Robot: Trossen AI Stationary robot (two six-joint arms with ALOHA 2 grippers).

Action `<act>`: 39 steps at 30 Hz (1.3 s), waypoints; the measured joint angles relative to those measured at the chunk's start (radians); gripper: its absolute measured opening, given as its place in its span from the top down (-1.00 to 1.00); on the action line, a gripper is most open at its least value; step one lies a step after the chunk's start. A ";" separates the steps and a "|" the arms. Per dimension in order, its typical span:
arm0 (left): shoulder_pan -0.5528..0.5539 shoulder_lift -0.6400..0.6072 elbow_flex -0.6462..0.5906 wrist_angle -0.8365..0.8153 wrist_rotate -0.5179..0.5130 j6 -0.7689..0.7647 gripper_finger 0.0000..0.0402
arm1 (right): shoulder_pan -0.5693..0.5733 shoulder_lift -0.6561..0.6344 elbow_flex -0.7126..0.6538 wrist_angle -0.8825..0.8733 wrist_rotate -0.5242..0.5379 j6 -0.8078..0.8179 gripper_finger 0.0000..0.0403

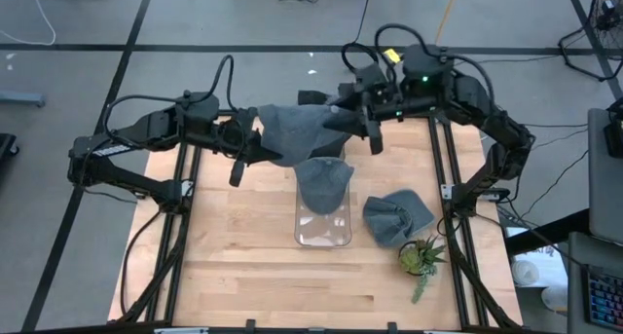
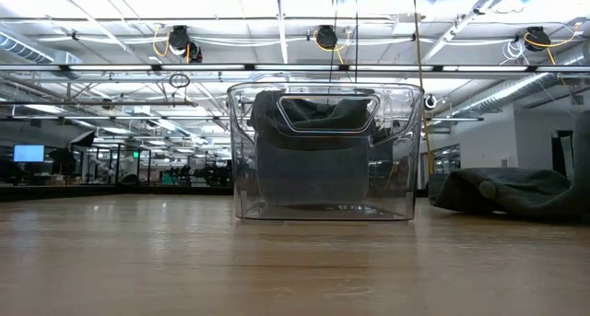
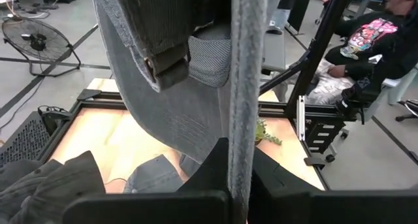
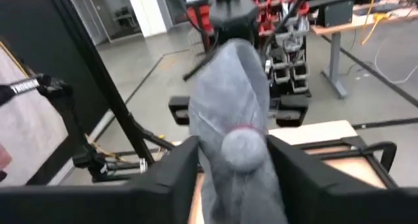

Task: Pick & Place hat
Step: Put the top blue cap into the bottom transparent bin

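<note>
Holding a grey hat (image 1: 292, 129) up over the far edge of the bench (image 1: 234, 266), both arms meet in the upper middle of the high view. Left gripper (image 1: 255, 147) sits at the hat's left edge, jaws pressed together on a strip of the grey fabric; the left wrist view shows that strip running down between its fingers (image 3: 215, 165). Hat hangs stretched between the two grippers, off the bench, just above and behind the clear bin (image 1: 322, 222). Clear bin stands at bench centre with a second grey hat (image 1: 323, 183) draped in it; low view shows it slumped against the bin's inside wall (image 2: 313, 155). Right gripper (image 1: 343, 120) is at the held hat's right edge, jaws around the crown with the top button between its fingers (image 4: 176, 172); cannot tell if they are fully clamped yet. Third grey hat (image 1: 397, 217) lies crumpled on the bench just right of the bin, apart from it. Small potted plant (image 1: 421, 258) sits lower right of that hat, near the bench's right edge.
</note>
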 joint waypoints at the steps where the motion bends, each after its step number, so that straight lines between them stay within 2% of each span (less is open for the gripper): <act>1: 0.000 0.000 0.000 0.000 -0.001 -0.001 0.96 | -0.002 0.001 0.000 0.006 -0.003 0.003 0.24; 5: 0.000 0.000 0.000 -0.005 -0.001 -0.010 0.96 | -0.003 0.005 0.002 0.023 -0.002 0.005 0.78; 7: 0.000 0.000 0.000 -0.015 0.001 -0.019 0.96 | -0.003 0.008 0.001 0.045 -0.001 0.003 0.91; 10: 0.000 0.000 0.000 -0.017 0.001 -0.048 0.91 | -0.003 0.004 0.000 0.069 -0.004 0.038 0.92; 16: 0.001 -0.005 0.000 -0.054 0.034 -0.170 0.63 | -0.003 -0.029 0.000 0.031 -0.028 0.046 0.94; 21: 0.015 -0.040 0.000 -0.260 0.082 -0.200 0.46 | 0.022 -0.063 0.002 -0.038 -0.013 0.038 0.95; 24: 0.017 -0.076 0.000 -0.297 0.017 -0.212 0.39 | 0.063 -0.064 0.002 -0.115 0.053 0.010 0.97; 29: 0.017 -0.148 0.000 -0.272 -0.082 -0.189 0.33 | 0.155 -0.044 0.001 -0.286 0.265 -0.083 0.99; 31: 0.018 -0.170 0.000 -0.262 -0.136 -0.188 0.33 | 0.190 -0.034 -0.001 -0.312 0.317 -0.120 0.99; 35: 0.017 -0.202 0.000 -0.255 -0.182 -0.179 0.32 | 0.227 -0.027 -0.059 -0.293 0.343 -0.122 0.99; 39: 0.018 -0.207 0.000 -0.229 -0.212 -0.170 0.32 | 0.252 -0.025 -0.187 -0.273 0.341 -0.119 0.99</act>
